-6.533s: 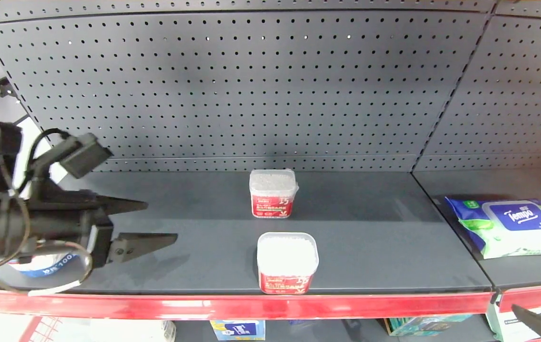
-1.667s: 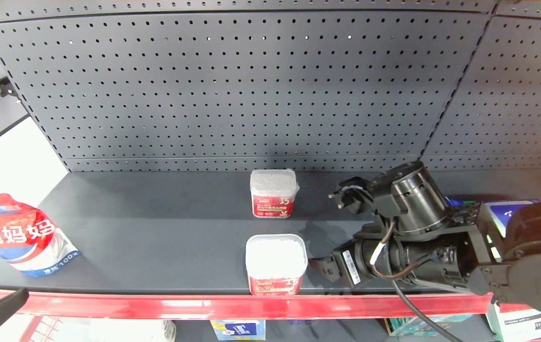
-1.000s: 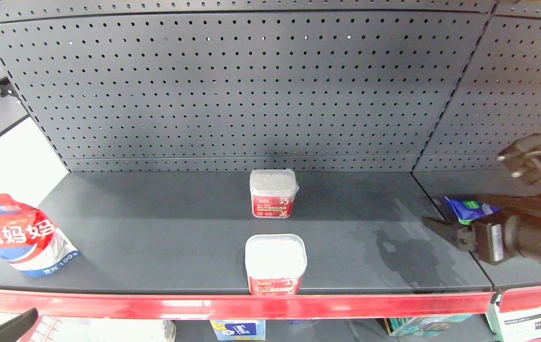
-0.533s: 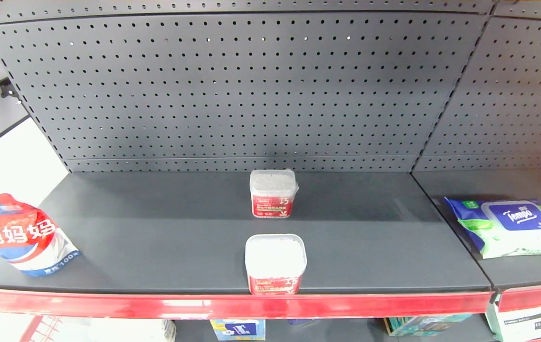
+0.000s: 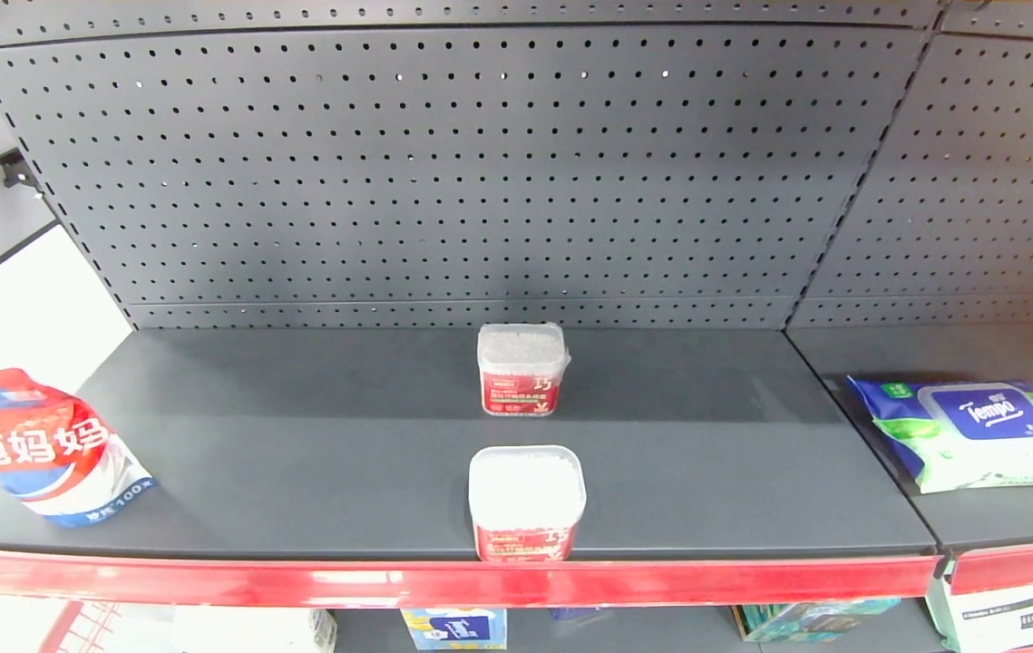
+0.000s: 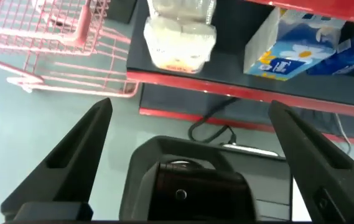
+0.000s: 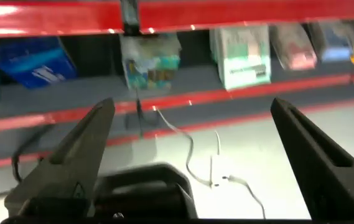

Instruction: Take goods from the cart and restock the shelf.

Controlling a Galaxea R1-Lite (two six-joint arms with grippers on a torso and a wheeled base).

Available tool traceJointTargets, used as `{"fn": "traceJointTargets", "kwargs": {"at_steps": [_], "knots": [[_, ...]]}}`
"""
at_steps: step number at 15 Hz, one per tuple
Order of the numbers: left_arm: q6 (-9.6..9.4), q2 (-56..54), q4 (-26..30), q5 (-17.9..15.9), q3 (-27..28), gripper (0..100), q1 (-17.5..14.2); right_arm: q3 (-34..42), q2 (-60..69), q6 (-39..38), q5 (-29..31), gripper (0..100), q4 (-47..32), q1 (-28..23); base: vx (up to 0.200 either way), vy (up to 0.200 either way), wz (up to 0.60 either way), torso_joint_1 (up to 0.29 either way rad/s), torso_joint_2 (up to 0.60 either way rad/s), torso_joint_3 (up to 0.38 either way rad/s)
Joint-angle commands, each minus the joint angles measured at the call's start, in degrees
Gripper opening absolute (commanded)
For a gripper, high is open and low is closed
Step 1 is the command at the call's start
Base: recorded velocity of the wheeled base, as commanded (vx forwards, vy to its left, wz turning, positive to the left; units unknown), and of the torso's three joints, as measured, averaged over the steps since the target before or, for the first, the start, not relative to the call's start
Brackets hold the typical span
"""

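Two white tubs with red labels stand on the dark shelf (image 5: 298,453): one (image 5: 521,367) mid-shelf, the other (image 5: 526,501) at the red front lip. A red, white and blue bag (image 5: 31,446) stands at the shelf's left end. My left gripper (image 6: 192,115) is open and empty, low down, facing a lower shelf and a pink wire cart (image 6: 46,43). My right gripper (image 7: 195,112) is open and empty too, low before the lower shelves.
A blue and green wipes pack (image 5: 969,433) lies on the neighbouring shelf to the right. Below are a white pack (image 6: 180,37), blue tissue boxes (image 6: 288,46) and green boxes (image 7: 242,56). Cables (image 7: 195,155) lie on the floor.
My right arm, beside the front tub 1.7 s ago, drew back to the right and dropped out of the head view. The front tub sits slightly further left than 6.5 s ago.
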State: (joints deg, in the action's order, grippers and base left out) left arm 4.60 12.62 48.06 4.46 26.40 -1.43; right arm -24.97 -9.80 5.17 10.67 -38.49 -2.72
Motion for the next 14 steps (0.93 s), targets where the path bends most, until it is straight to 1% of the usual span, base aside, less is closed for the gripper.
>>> {"fn": "traceJointTargets", "kwargs": {"at_steps": [1,2,3,4,5,6,7,8,9,10,11,12,13,14], "knots": [[-4.77,-12.27,-0.33,-0.95,-4.08,100,1.69,8.97,5.32,1.34,-2.32,100,11.33,0.08,0.0,0.0,0.0,0.0,0.0,0.0],[-4.77,-12.44,-0.51,-1.47,-4.17,100,1.69,11.43,5.32,1.34,-3.11,100,13.61,0.08,0.0,0.0,0.0,0.0,0.0,0.0],[-4.77,-12.62,-3.32,-4.11,-4.87,100,1.69,12.84,5.49,1.07,-5.66,100,16.25,0.35,0.0,0.0,0.0,0.0,0.0,0.0],[-4.68,-12.62,-6.04,-5.87,-5.31,100,1.69,12.93,5.49,1.34,-7.06,100,16.34,0.35,0.0,0.0,0.0,0.0,0.0,0.0],[-4.77,-12.62,-11.93,-8.86,-7.24,100,1.69,13.72,5.76,2.21,-7.68,100,18.27,0.78,0.0,0.0,0.0,0.0,0.0,0.0],[-4.86,-12.62,-18.52,-9.65,-9.62,100,1.69,14.33,8.57,3.88,-7.85,100,22.14,2.28,0.0,0.0,0.0,0.0,0.0,0.0],[-4.86,-12.62,-26.26,-9.65,-13.31,100,1.69,17.76,9.8,4.5,-7.68,100,26.18,2.98,0.0,0.0,0.0,0.0,0.0,0.0],[-4.86,-12.62,-34.43,-9.3,-19.02,100,1.69,21.27,9.71,3.09,-7.85,100,33.92,2.89,0.0,0.0,0.0,0.0,0.0,0.0],[-3.8,-12.62,-41.02,-9.3,-21.48,100,1.69,23.56,9.8,-0.16,-8.29,100,39.54,2.89,0.0,0.0,0.0,0.0,0.0,0.0],[-2.84,-12.62,-41.73,-9.38,-21.83,100,1.6,24.0,9.8,-2.97,-8.73,100,40.07,2.89,0.0,0.0,0.0,0.0,0.0,0.0],[-2.66,-12.62,-41.55,-9.12,-22.1,100,1.69,23.91,9.8,-6.05,-8.29,100,39.98,2.89,0.0,0.0,0.0,0.0,0.0,0.0],[-3.45,-12.62,-42.87,-8.68,-22.8,100,1.6,24.0,9.8,-7.45,-7.68,100,40.07,2.89,0.0,0.0,0.0,0.0,0.0,0.0],[-6.18,-12.62,-47.79,-7.71,-26.23,100,1.6,24.0,9.8,-7.54,-5.13,100,40.16,2.89,0.0,0.0,0.0,0.0,0.0,0.0],[-6.97,-12.62,-48.58,-6.57,-26.4,100,1.6,24.09,9.8,-6.93,-2.93,100,40.33,2.89,0.0,0.0,0.0,0.0,0.0,0.0]]}}
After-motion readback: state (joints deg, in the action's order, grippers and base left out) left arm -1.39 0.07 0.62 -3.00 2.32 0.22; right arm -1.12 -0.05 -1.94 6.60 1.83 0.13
